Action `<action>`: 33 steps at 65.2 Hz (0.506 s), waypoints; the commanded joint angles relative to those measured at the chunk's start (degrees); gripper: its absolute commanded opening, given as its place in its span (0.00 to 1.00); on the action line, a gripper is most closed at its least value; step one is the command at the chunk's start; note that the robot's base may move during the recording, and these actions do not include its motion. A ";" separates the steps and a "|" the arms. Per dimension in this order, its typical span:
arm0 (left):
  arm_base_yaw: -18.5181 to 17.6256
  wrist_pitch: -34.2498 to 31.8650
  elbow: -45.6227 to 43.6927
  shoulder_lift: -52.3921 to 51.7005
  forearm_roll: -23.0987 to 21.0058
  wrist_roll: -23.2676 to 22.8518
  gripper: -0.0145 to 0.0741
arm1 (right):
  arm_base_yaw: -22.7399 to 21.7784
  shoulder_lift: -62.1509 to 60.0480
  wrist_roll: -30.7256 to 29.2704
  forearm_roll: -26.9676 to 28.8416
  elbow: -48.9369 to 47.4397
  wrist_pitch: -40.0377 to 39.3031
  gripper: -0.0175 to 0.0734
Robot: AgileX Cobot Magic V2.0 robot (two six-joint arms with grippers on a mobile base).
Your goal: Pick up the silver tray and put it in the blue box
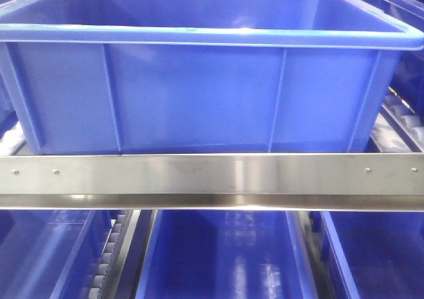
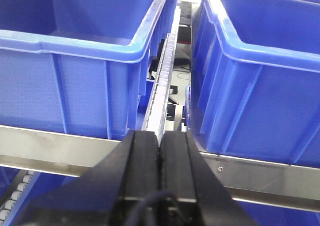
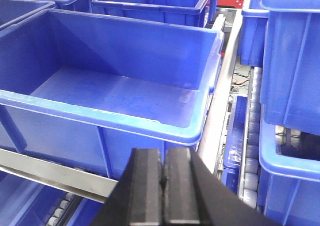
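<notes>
The silver tray is out of view in every frame. A large blue box (image 1: 199, 93) with a thick rim and ribbed walls fills the front view, resting on a steel shelf rail (image 1: 212, 179). In the right wrist view the same kind of blue box (image 3: 115, 93) stands empty, its floor bare. My right gripper (image 3: 163, 158) is shut with nothing in it, just in front of that box's near rim. My left gripper (image 2: 160, 138) is shut and empty too, level with the steel rail (image 2: 60, 148), facing the gap between two blue crates.
Blue crates (image 2: 75, 60) (image 2: 260, 80) stand either side of a white roller track (image 2: 162, 80). More crates (image 3: 292, 60) are stacked at the right, with a roller lane (image 3: 252, 136) beside them. Lower shelf crates (image 1: 225, 252) show under the rail.
</notes>
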 commanded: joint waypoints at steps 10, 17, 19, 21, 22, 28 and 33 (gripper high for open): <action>0.20 -5.28 -0.16 -1.08 -0.55 0.12 0.06 | -0.15 0.57 -0.62 -1.27 -1.50 -4.95 0.25; 0.20 -5.28 -0.16 -1.08 -0.55 0.12 0.05 | -0.15 0.57 -0.62 -1.27 -1.50 -4.89 0.25; 0.20 -5.28 -0.16 -1.08 -0.55 0.12 0.05 | -0.15 0.57 -0.62 -1.27 -1.50 -4.89 0.25; 0.20 -5.28 -0.16 -1.08 -0.55 0.12 0.05 | -0.15 0.57 -0.62 -1.27 -1.50 -4.89 0.25; 0.20 -5.28 -0.16 -1.08 -0.55 0.12 0.05 | -0.15 0.57 -0.62 -1.27 -1.50 -4.89 0.25; 0.20 -5.28 -0.16 -1.08 -0.55 0.12 0.05 | -0.41 0.57 -0.62 -1.54 -1.14 -5.13 0.25; 0.20 -5.28 -0.16 -1.08 -0.55 0.12 0.05 | -3.39 0.57 -0.68 -0.85 -0.53 -5.06 0.25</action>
